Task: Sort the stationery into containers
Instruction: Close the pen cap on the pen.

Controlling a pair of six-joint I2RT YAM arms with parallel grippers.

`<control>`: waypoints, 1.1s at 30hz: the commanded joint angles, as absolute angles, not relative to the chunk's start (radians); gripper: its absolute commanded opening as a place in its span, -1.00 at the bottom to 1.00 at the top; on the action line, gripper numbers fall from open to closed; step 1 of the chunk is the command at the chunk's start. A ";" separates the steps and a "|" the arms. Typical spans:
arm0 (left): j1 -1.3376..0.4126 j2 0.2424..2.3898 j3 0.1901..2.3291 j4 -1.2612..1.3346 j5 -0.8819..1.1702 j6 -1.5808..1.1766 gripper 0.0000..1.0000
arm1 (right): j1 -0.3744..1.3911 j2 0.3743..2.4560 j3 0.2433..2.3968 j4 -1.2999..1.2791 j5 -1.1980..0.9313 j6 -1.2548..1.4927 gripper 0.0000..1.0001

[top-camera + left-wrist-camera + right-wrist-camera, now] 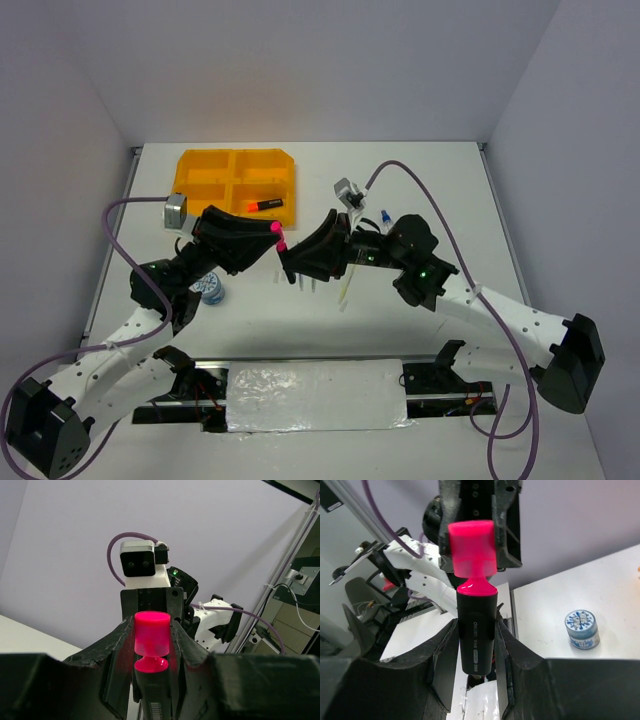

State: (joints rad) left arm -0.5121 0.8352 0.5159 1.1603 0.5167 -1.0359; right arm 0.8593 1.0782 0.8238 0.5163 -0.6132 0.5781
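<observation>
A short black marker with a pink cap (278, 237) hangs in mid-air between my two grippers. My left gripper (268, 238) is shut on its pink cap (151, 634). My right gripper (292, 256) is shut on its black body (476, 640) from the opposite side. The orange-yellow tray (205, 180) stands at the far left, with an orange-capped black marker (265, 204) in its near right compartment. A round blue-patterned roll (211, 290) stands under my left arm and shows in the right wrist view (582, 629). A blue-capped clear bottle (385, 216) and a pale stick (345, 285) lie by my right arm.
A silvery covered panel (315, 395) lies at the table's near edge between the arm bases. Purple cables (440, 215) loop above both arms. White walls close the table on three sides.
</observation>
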 commanded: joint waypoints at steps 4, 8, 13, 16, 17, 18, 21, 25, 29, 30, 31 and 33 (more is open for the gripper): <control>-0.520 0.819 0.492 1.241 0.555 -1.042 -1.00 | 0.848 1.103 0.931 0.623 -0.660 0.591 -0.84; -0.520 0.805 0.494 1.203 0.557 -1.020 -1.00 | 0.848 1.095 0.940 0.635 -0.649 0.583 -0.84; -0.526 0.781 0.494 1.144 0.546 -0.988 -1.00 | 0.847 1.083 0.969 0.592 -0.624 0.525 -0.84; -0.531 0.776 0.499 1.144 0.557 -0.989 -0.86 | 0.836 1.100 0.997 0.597 -0.638 0.505 -0.84; -0.531 0.779 0.502 1.146 0.563 -0.991 -0.82 | 0.835 1.115 1.006 0.594 -0.644 0.502 -0.84; -0.532 0.781 0.509 1.144 0.568 -0.989 -0.79 | 0.833 1.123 1.025 0.592 -0.646 0.497 -0.84; -0.534 0.779 0.523 1.128 0.591 -0.970 -0.60 | 0.833 1.140 1.043 0.580 -0.647 0.480 -0.84; -0.534 0.758 0.549 1.051 0.586 -0.925 -0.22 | 0.834 1.137 1.042 0.534 -0.646 0.451 -0.88; -0.535 0.727 0.623 0.882 0.542 -0.839 -0.02 | 0.834 1.126 1.031 0.496 -0.620 0.417 -0.88; -0.535 0.715 0.635 0.847 0.534 -0.825 0.04 | 0.834 1.124 1.029 0.485 -0.618 0.413 -0.89; -0.537 0.710 0.644 0.800 0.526 -0.815 0.07 | 0.834 1.124 1.028 0.483 -0.618 0.408 -0.88; -0.538 0.700 0.661 0.779 0.532 -0.790 0.18 | 0.834 1.120 1.028 0.477 -0.609 0.402 -0.88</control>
State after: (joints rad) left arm -0.5293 0.7284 0.6071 0.8562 0.5026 -0.8623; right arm 0.8417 1.1469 0.9771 0.4587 -0.6559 0.4393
